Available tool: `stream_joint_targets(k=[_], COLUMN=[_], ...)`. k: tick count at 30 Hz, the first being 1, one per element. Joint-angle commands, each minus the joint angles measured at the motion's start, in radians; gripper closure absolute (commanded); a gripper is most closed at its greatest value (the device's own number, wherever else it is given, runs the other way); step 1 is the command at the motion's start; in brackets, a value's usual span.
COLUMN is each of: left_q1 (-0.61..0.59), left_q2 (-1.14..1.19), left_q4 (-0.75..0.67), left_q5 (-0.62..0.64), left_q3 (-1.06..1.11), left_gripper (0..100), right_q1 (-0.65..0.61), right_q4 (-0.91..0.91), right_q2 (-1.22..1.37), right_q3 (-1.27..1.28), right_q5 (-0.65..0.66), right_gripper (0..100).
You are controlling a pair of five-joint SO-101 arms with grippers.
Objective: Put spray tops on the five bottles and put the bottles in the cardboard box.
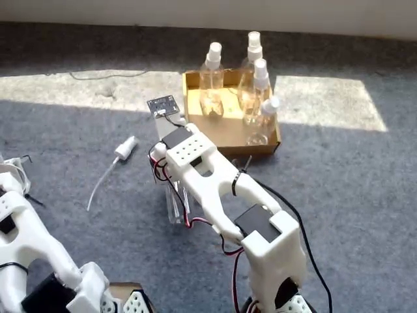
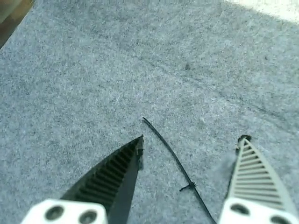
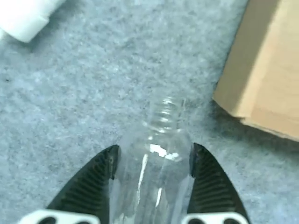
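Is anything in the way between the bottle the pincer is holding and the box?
Nothing visible. Only bare carpet lies between the bottle in the right pincer and the cardboard box. Four capped bottles stand at its back and far side; the floor nearest the pincer is bare.

White arms (image 1: 215,179) — black motors (image 1: 256,223), red and black cables (image 1: 229,246), ribbed fingers (image 3: 93,186).
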Motion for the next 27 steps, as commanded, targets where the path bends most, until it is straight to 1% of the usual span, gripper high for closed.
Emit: stream_joint_targets(k=[1, 4, 7, 10, 12, 13, 14, 16, 19, 21, 23, 25, 27], left_q1=[0.001, 0.001, 0.001, 0.001, 0.027, 0.045, 0.071, 0.134, 0.257, 0.363, 0.481, 0.588, 0.662], left_q2=[-0.002, 0.002, 0.002, 0.004, 0.004, 0.005, 0.007, 0.010, 0.008, 0.008, 0.010, 0.028, 0.094], left_q4=[-0.017, -0.017, -0.017, -0.011, -0.005, 0.029, 0.092, 0.256, 0.483, 0.609, 0.713, 0.792, 0.852], left_q5=[-0.008, -0.008, -0.008, -0.008, -0.043, -0.071, -0.094, -0.109, -0.110, -0.110, -0.107, -0.107, -0.106], left_q3=[-0.033, -0.036, -0.036, -0.038, -0.042, -0.054, -0.079, -0.143, -0.283, -0.380, -0.469, -0.547, -0.633], left_gripper=[71, 71, 71, 71, 71, 71, 71, 71, 71, 71, 71, 71, 71], right_q1=[-0.005, -0.007, 0.002, 0.038, 0.087, 0.119, 0.157, 0.245, 0.351, 0.381, 0.390, 0.390, 0.390], right_q4=[0.016, 0.022, 0.073, 0.162, 0.239, 0.277, 0.312, 0.364, 0.357, 0.285, 0.185, 0.104, 0.058], right_q2=[-0.027, -0.113, -0.277, -0.472, -0.591, -0.644, -0.693, -0.785, -0.915, -1.006, -1.109, -1.198, -1.265], right_q3=[0.059, 0.110, 0.162, 0.213, 0.242, 0.254, 0.271, 0.328, 0.478, 0.621, 0.774, 0.915, 1.036], right_q5=[0.044, 0.097, 0.152, 0.221, 0.295, 0.334, 0.379, 0.485, 0.620, 0.661, 0.672, 0.675, 0.671], right_gripper=[97.9, 99.5, 99.5, 99.5, 99.5, 99.5, 99.5, 99.5, 99.5, 99.5, 99.5, 99.5, 99.5])
